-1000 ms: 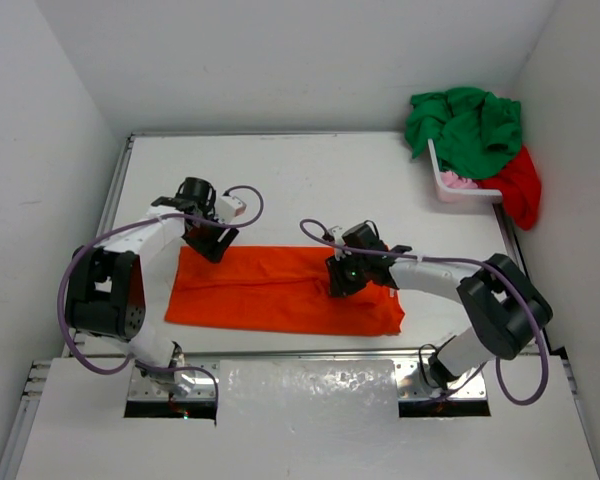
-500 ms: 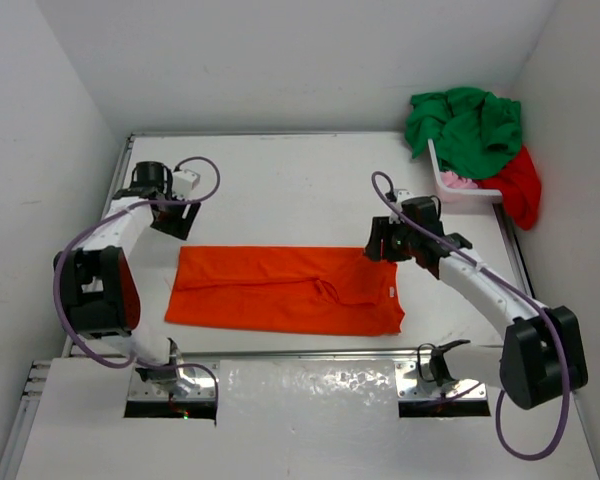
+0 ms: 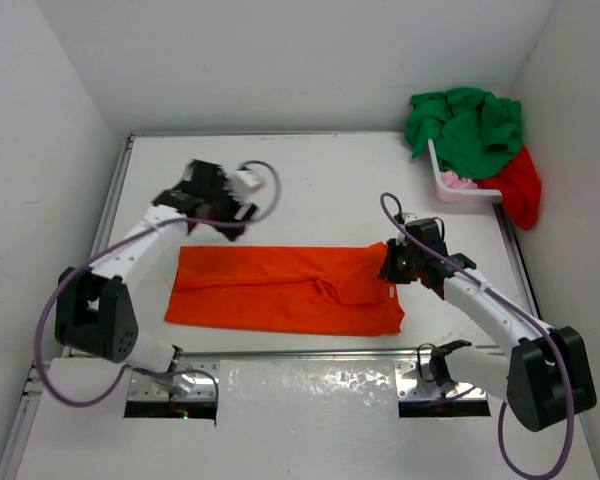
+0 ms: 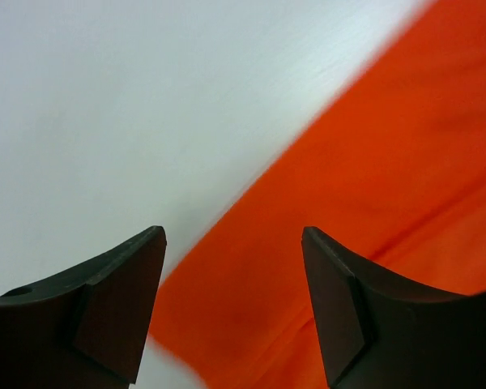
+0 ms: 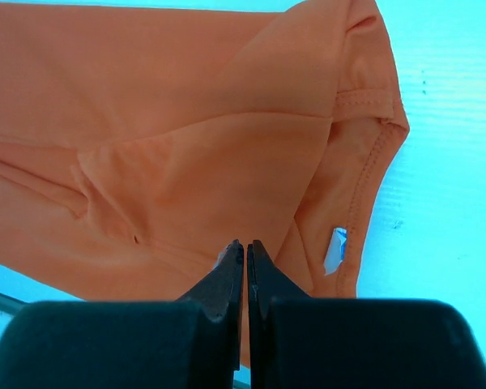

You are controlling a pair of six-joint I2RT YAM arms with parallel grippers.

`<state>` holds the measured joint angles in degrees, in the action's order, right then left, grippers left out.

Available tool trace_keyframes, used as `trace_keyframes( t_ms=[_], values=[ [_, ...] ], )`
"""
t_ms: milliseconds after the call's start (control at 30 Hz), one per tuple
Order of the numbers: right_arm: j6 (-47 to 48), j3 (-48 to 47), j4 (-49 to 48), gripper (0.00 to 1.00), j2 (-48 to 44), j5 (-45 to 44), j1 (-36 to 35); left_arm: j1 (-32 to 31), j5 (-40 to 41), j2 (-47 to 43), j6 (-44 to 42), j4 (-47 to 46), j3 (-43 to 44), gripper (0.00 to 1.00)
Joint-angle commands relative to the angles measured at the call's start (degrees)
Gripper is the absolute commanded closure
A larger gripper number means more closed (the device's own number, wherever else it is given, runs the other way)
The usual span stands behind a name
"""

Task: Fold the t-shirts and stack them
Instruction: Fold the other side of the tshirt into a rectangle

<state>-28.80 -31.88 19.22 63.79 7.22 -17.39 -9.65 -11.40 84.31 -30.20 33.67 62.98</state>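
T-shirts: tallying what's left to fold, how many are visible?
4: orange shirt flat on table; green shirt, red shirt, pink shirt heaped at the basket. Others may hide beneath.

Left gripper (image 4: pixel 235 243) with jaws standing well apart, left arm (image 3: pixel 140 250) reaching forward, wrist turned inward; right gripper (image 5: pixel 245 251) with jaws pressed flat together, right arm (image 3: pixel 480 295) stretched low and forward.

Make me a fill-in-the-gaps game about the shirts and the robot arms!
The orange t-shirt lies flat on the ___.
The green t-shirt is heaped on the white ___.
The left fingers are open, but the right fingers are ___.
Missing words: table, basket, shut.
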Motion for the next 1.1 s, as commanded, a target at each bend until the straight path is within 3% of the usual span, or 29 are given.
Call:
trace_keyframes(
  t_ms=[0,67,167,300,433,567,833,967,1067],
  values=[
    [-3.19,2.34,-5.66,1.00,2.21,5.39,0.51,-15.46,-9.58,-2.51,0.04,-3.95,2.75,0.34],
    [-5.64,4.27,-12.67,1.00,3.18,10.76,0.51,-21.25,-14.32,3.54,3.03,-3.70,6.34,0.35],
    [-8.20,5.42,-15.79,1.00,3.97,11.76,0.51,-28.39,-17.50,9.36,5.49,-4.22,9.61,0.37],
    [-11.19,10.15,-20.79,1.00,5.98,12.29,0.60,-35.51,-19.27,16.21,11.45,-14.29,10.58,0.38],
    [-14.70,14.03,-24.58,1.00,9.86,13.08,0.60,-38.25,-17.96,22.37,13.93,-18.55,11.46,0.39],
    [-14.28,16.67,-23.53,1.00,9.08,10.02,0.51,-40.88,-11.30,26.34,12.45,-18.64,8.93,0.43],
    [-7.94,13.69,-12.99,1.00,7.49,3.59,2.00,-41.50,-4.59,26.08,4.71,-17.50,1.36,0.52],
    [-7.33,12.46,-10.79,1.00,7.14,2.71,3.15,-41.85,-7.32,22.66,4.18,-18.20,-1.45,0.48],
    [-5.93,10.18,-7.28,1.00,5.83,1.31,3.32,-41.94,-7.24,21.42,3.92,-16.80,1.26,0.41]
  ],
)
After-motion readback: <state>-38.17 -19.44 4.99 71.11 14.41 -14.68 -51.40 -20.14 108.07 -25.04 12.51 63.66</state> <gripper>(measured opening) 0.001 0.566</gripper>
